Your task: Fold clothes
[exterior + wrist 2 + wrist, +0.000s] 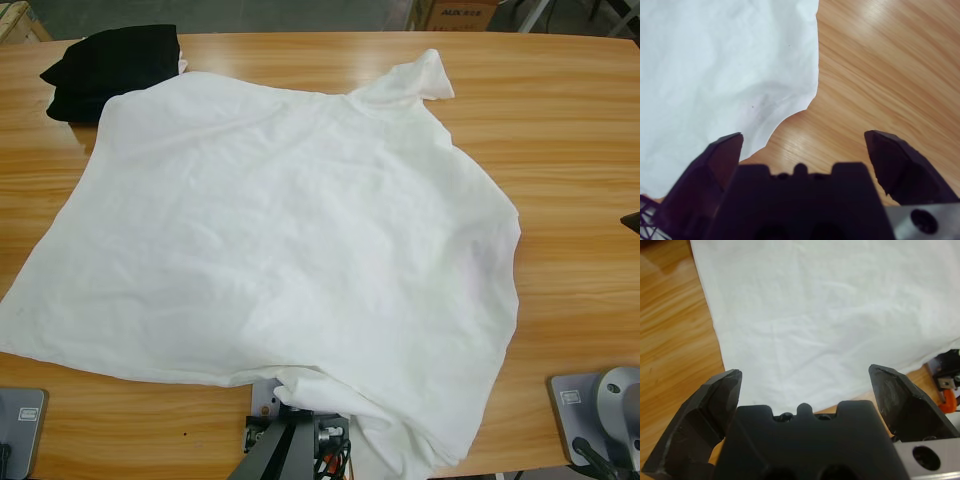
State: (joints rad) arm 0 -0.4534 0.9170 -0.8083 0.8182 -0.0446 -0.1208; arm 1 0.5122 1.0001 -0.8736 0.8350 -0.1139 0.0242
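both the left gripper [805, 385] and right gripper [802, 145] hang with jaws released over the white t-shirt [290, 240], whose bunched lower-right corner could fold crooked.

The bench [560, 130] is a long top of warm orange-brown wood with a straight lengthwise grain, and its surface is glossy. Soft pale glare lies across the far part of it in the high view, and a brighter sheen shows on the boards in the right wrist view. Beyond the far edge runs a strip of grey floor [300, 15]. A cardboard box [455, 14] with dark lettering, possibly a carton, stands there.
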